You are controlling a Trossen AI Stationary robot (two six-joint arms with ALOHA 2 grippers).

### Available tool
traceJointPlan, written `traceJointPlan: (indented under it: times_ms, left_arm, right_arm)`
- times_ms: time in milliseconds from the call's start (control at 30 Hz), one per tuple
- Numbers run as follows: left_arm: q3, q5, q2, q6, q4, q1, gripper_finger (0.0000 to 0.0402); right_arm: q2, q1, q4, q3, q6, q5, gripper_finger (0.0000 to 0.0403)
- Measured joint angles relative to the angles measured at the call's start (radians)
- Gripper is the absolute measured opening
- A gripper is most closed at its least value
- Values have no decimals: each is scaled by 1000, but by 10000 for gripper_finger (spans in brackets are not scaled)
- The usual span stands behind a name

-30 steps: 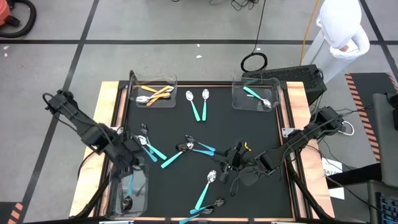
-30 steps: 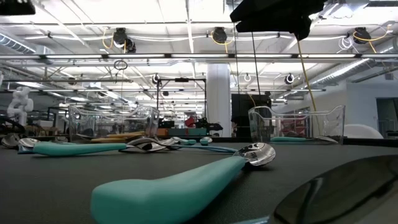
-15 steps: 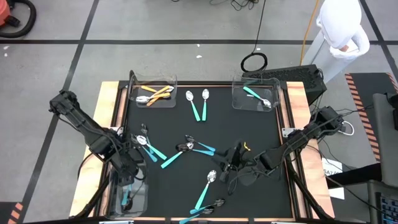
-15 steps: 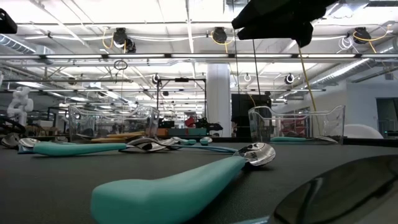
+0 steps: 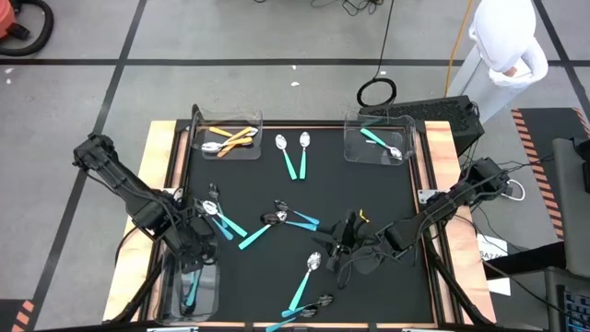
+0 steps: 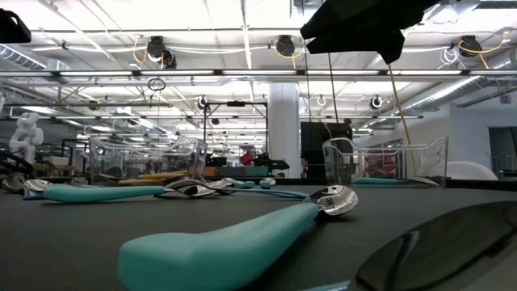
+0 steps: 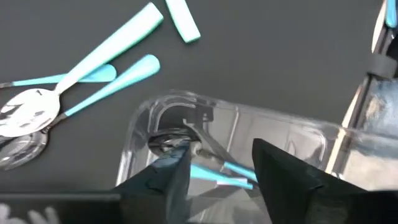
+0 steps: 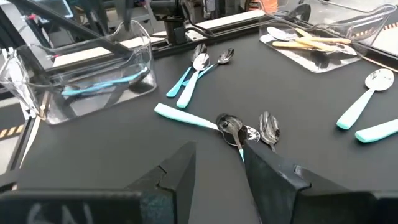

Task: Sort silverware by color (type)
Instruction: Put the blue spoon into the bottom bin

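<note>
Teal-handled spoons lie loose on the black mat [image 5: 369, 198]: two at the far middle [image 5: 293, 155], a cluster at the left [image 5: 219, 214], a cluster in the middle [image 5: 288, 219] and several at the near edge [image 5: 304, 288]. My left gripper [image 5: 189, 251] is open over the near-left clear bin [image 5: 214, 293]; two blue-handled spoons lie on the bin's floor below the fingers. My right gripper [image 5: 343, 244] is open and empty, low over the mat, pointing at the middle cluster [image 8: 239, 132].
A clear bin at the far left [image 5: 230, 140] holds orange-handled spoons. A clear bin at the far right [image 5: 378, 143] holds a teal spoon. A wooden frame [image 5: 159, 184] runs round the mat. A white object stands beyond the far right corner.
My left gripper has gone toward the table's near edge and now stands over the near-left bin.
</note>
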Motion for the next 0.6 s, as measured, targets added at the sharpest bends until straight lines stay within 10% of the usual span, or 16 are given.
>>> traceJointPlan:
  times_ms: [233, 600]
  left_arm:
    - [0, -28, 0, -2, -4, 0, 194]
    - [0, -119, 0, -3, 9, 0, 194]
  right_arm:
    - [0, 0, 11, 0, -66, -126, 133]
    - [0, -31, 66, 0, -80, 10, 132]
